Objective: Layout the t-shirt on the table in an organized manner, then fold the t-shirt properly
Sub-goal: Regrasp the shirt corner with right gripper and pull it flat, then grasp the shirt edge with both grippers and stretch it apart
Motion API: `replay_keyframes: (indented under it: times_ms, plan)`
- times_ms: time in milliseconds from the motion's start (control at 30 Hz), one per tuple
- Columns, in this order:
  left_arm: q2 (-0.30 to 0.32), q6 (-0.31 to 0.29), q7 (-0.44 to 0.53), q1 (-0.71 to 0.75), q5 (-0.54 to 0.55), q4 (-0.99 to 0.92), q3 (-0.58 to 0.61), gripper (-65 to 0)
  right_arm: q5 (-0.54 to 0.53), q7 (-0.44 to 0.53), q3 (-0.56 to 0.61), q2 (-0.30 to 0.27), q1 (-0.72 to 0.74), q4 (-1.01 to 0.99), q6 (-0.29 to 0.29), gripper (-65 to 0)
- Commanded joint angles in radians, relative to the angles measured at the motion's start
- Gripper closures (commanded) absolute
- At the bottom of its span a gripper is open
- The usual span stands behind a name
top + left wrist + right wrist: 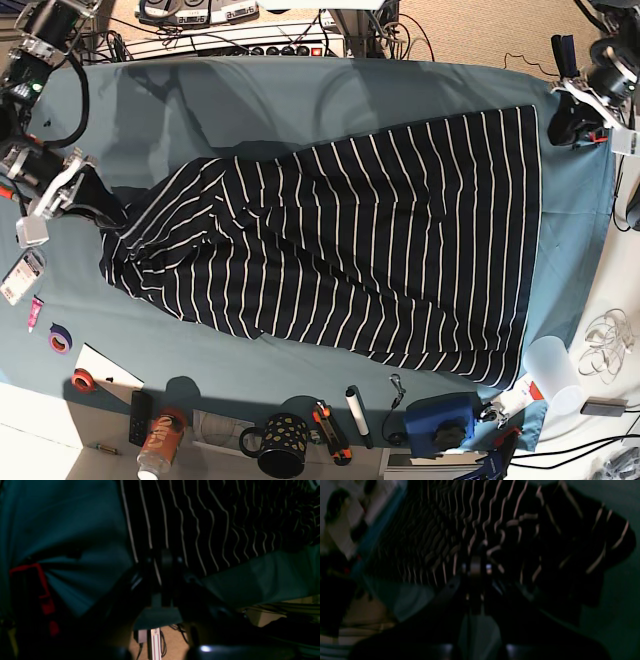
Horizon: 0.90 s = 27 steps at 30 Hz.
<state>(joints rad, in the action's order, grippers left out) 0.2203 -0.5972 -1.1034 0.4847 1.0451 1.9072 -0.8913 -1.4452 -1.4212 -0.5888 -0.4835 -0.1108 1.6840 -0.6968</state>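
— Where the t-shirt (350,250) was spread across the table (300,90), what was gripped?
— Its shoulder was pinched by the right gripper (100,212), while the left gripper (558,128) held nothing. Tape rolls (70,360) and a mug (282,445) were seen along the near edge.

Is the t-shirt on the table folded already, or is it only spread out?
Spread, not folded. In the base view the t-shirt lies open across the table; its hem runs straight, but the collar end is still bunched and wrinkled.
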Motion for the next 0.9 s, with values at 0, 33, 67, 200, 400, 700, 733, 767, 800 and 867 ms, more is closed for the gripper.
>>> replay_keyframes:
  times_ms: [0, 33, 67, 200, 400, 700, 733, 767, 800, 867]
  plan:
    - [0.013, -0.007, 0.019, 0.003, 0.026, 0.015, -0.008, -4.7, -0.038, 0.025, -0.010, -0.013, 0.011, 0.016, -0.001, 0.0]
    - [0.013, -0.007, 0.019, 0.003, 0.026, 0.015, -0.008, -4.7, -0.038, 0.025, -0.010, -0.008, 0.011, 0.016, -0.001, 0.0]
    - [0.013, -0.007, 0.019, 0.003, 0.026, 0.015, -0.008, -4.7, -0.038, 0.025, -0.010, -0.006, 0.010, 0.016, -0.001, 0.0]
    - [0.013, -0.008, 0.018, 0.003, 0.026, 0.015, -0.008, -5.2, -0.038, 0.025, -0.042, -0.006, 0.005, 0.016, -0.001, 0.0]
    - [0.013, -0.039, 0.040, 0.003, 0.025, 0.015, 0.069, -27.0, -0.038, 0.025, -0.265, -0.007, -0.006, 0.016, -0.001, 0.0]
    - [0.015, 0.235, 0.084, -0.017, -0.213, 0.014, 0.193, -27.9, -0.038, 0.025, -0.380, -0.004, -0.164, 0.016, -0.001, 0.0]
    - [0.014, 0.235, 0.035, -0.016, -0.180, 0.014, 0.193, -27.9, -0.038, 0.025, -0.380, 0.000, -0.172, 0.016, -0.001, 0.0]
    - [0.014, 0.235, -0.003, -0.016, -0.143, 0.010, 0.193, -27.9, -0.038, 0.025, -0.380, 0.009, -0.174, 0.016, -0.001, 0.0]
    - [0.014, 0.234, -0.015, -0.016, -0.122, 0.002, 0.193, -27.9, -0.038, 0.025, -0.380, 0.021, -0.174, 0.016, -0.001, 0.0]
    - [0.012, 0.232, 0.014, -0.016, -0.121, -0.026, 0.193, -27.9, -0.038, 0.025, -0.380, 0.044, -0.174, 0.016, -0.001, 0.0]
